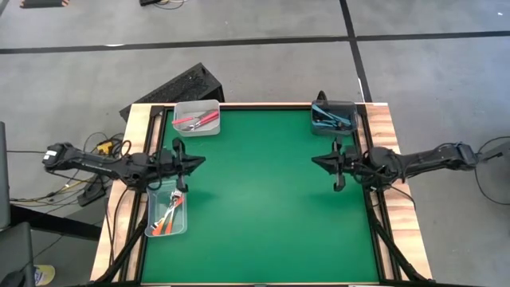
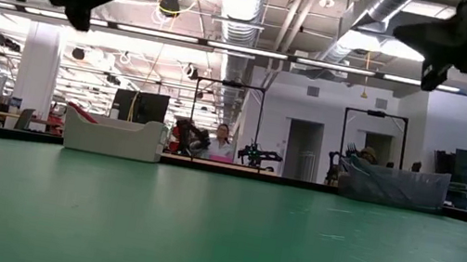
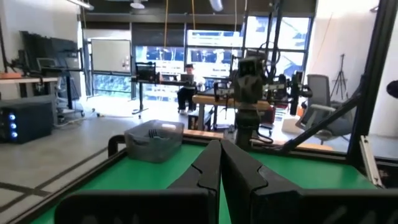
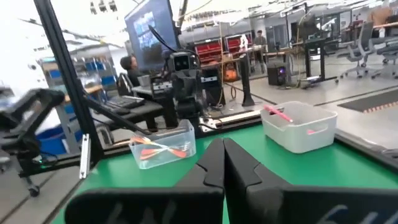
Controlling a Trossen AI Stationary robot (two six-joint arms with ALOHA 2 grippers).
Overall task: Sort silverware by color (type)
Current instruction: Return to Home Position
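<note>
Green tabletop [image 1: 263, 199]: no loose silverware seen on it. Left pincer [image 1: 199, 161] at 9 o'clock and right pincer [image 1: 317, 160] at 3 o'clock, both raised, fingers pressed together, empty.

- White bin [image 1: 195, 131], 11 o'clock: red forks [image 1: 201, 119].
- Dark bin [image 1: 355, 112], 1 o'clock: blue forks [image 1: 328, 119].
- Clear bin [image 1: 180, 229], 8 o'clock: orange forks [image 1: 163, 219].

Sorting judged complete.

Risk: the left arm hangs just beside the 8 o'clock bin. A low swing could clip its rim and spill forks.

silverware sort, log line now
far white bin: red utensils | near clear bin: orange utensils | dark bin: blue utensils | left arm, right arm: raised, jaws shut
</note>
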